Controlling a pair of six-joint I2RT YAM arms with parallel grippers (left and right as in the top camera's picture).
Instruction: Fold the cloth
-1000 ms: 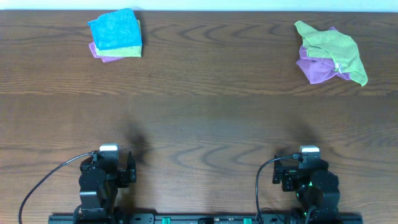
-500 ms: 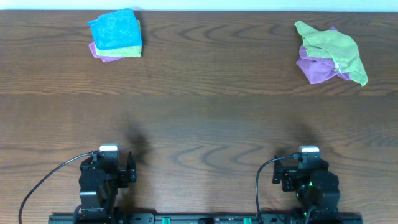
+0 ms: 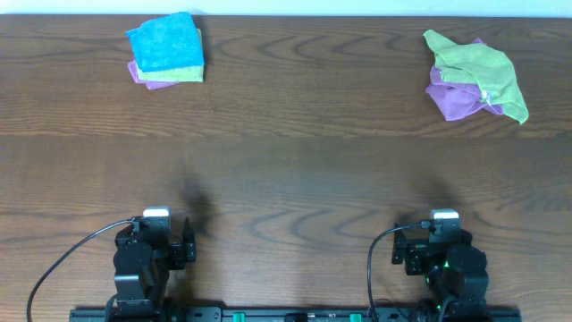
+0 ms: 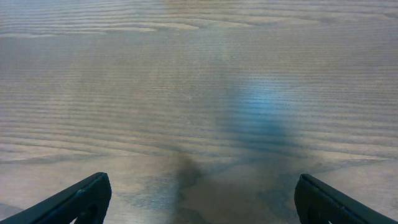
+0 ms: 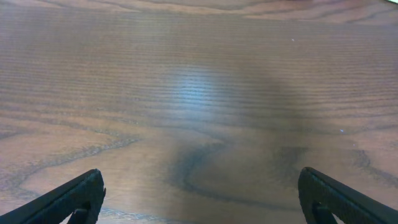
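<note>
Your left hand [image 4: 199,202] and right hand [image 5: 199,198] both stand wide and hold nothing, low over the wooden worktop [image 3: 286,179] at its near edge. The green cloth [image 3: 478,72] lies crumpled at the far right (draped over a purple cloth [image 3: 451,103]), well apart from both hands. A folded blue cloth [image 3: 164,42] tops a small stack at the far left.

Light: even, from above. Glare: pale bluish patch on table [image 4: 264,102], both wrist views. Shadows: soft, faint.
</note>
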